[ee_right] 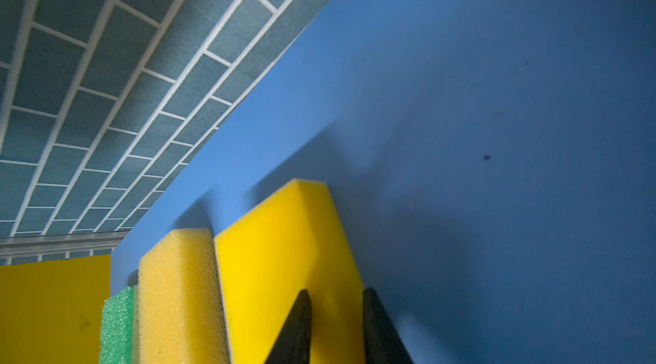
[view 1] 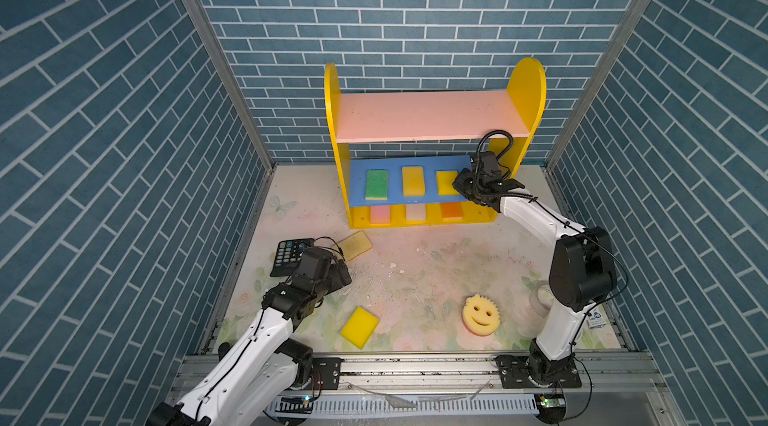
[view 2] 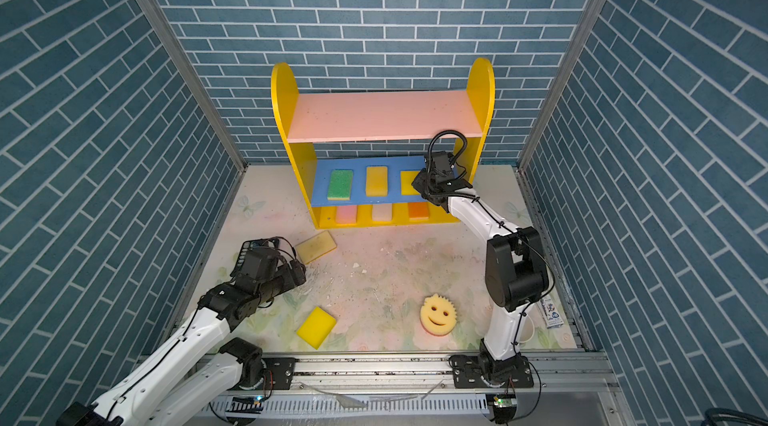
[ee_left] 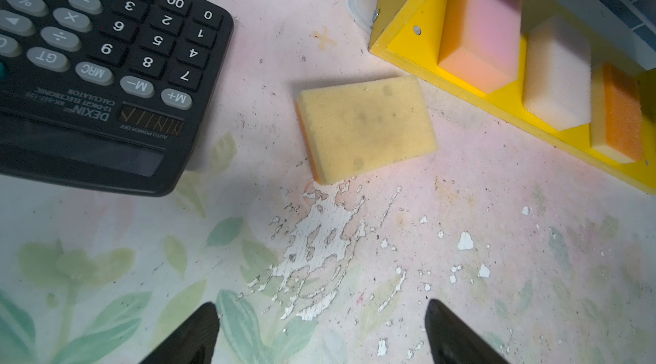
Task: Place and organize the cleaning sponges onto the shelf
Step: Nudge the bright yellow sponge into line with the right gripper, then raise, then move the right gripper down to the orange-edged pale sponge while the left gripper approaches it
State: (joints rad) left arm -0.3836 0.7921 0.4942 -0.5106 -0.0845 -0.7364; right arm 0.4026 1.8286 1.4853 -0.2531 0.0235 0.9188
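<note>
The right end effector [ee_right: 336, 291] pinches a bright yellow sponge [ee_right: 280, 252] on the blue board [ee_right: 461, 96]. The left end effector [ee_left: 320, 304] hovers spread wide near a tan sponge [ee_left: 365, 128].

Fingers [ee_right: 296, 333] pinch bright yellow sponge [ee_right: 273, 255] on blue board [ee_right: 461, 96], beside tan sponge [ee_right: 177, 291], green sponge [ee_right: 117, 326].

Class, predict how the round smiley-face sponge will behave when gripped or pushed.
The smiley-face sponge looks like foam, so it probably squashes when gripped and weighs little. Lying flat, face up, it seems unlikely to roll; a push would likely slide it.
</note>
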